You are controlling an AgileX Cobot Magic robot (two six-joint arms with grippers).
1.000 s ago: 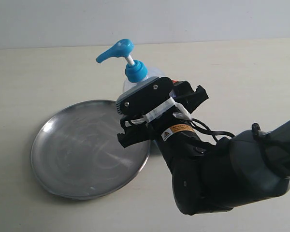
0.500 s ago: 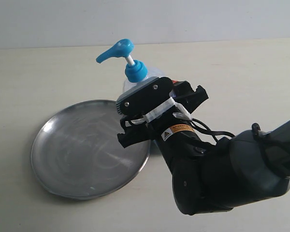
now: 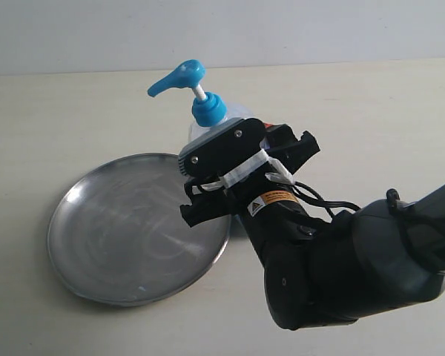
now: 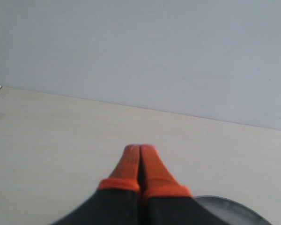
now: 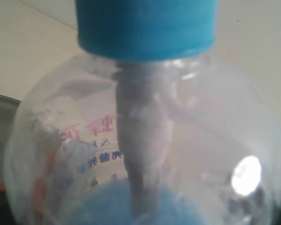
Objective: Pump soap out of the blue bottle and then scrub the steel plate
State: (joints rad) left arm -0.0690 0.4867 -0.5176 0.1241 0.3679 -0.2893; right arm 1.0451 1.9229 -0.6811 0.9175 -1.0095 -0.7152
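The blue bottle (image 3: 208, 110) stands upright just past the far right rim of the steel plate (image 3: 126, 222), pump head raised and spout over the plate. My right gripper (image 3: 233, 159) is at the bottle's body, its fingers hidden under the black wrist mount. In the right wrist view the clear bottle (image 5: 145, 131) fills the space between the jaws, with light blue soap (image 5: 103, 206) low inside; the gripper holds it. No soap shows on the plate. My left gripper (image 4: 139, 152) is shut and empty, orange fingertips pressed together above the table, a plate edge (image 4: 225, 206) beside it.
The pale table (image 3: 371, 119) runs to a white wall (image 3: 282, 30) at the back. My right arm (image 3: 341, 259) comes in from the lower right. The left arm is out of the exterior view.
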